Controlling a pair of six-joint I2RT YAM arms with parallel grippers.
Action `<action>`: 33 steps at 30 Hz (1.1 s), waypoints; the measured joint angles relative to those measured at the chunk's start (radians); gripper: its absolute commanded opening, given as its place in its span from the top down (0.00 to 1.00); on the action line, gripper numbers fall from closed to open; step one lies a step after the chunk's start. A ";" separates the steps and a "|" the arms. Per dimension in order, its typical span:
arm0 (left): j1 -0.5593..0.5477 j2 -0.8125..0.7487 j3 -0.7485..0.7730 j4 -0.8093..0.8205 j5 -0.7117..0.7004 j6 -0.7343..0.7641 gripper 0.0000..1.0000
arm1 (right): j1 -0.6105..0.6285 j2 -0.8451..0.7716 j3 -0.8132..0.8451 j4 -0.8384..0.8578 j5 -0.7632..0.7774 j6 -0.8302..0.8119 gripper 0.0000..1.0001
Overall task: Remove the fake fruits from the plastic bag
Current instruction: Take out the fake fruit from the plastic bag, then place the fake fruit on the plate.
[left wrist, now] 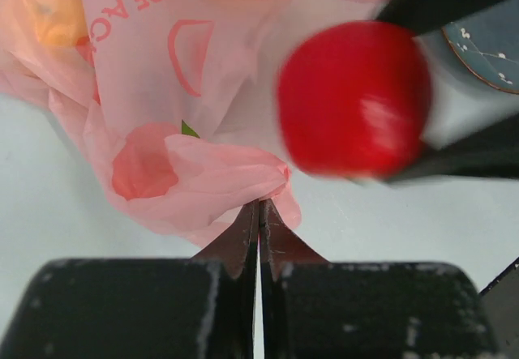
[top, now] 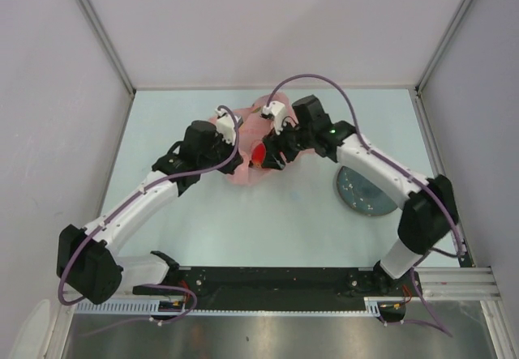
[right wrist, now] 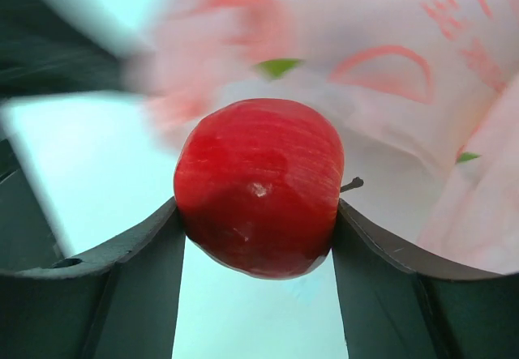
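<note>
Two grips: right end effector (right wrist: 258, 213) clamps red apple (right wrist: 259, 173), left end effector (left wrist: 259, 207) pinches bag (left wrist: 190, 160).

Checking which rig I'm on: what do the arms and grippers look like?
The left arm and right arm have white links, black joint housings and a loose purple cable each. A small green light glows on the right one. The left gripper and right gripper have dark fingers.
</note>
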 measured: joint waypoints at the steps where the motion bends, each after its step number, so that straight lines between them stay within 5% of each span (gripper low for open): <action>1: 0.002 0.007 0.000 0.002 0.002 0.000 1.00 | -0.005 -0.042 0.002 -0.035 -0.046 -0.026 0.59; 7: 0.017 0.042 0.019 0.008 0.028 0.001 1.00 | -0.138 -0.190 0.000 -0.347 -0.304 -0.211 0.60; 15: 0.049 0.051 0.023 0.024 0.058 0.002 1.00 | -0.586 -0.155 -0.072 -0.774 -0.468 -0.519 0.59; 23: 0.052 0.069 0.023 0.027 0.105 0.023 1.00 | -0.900 0.185 -0.109 -0.863 -0.562 -0.707 0.59; 33: 0.052 0.081 0.023 0.012 0.132 0.069 1.00 | -1.033 0.351 -0.113 -0.843 -0.620 -0.654 0.57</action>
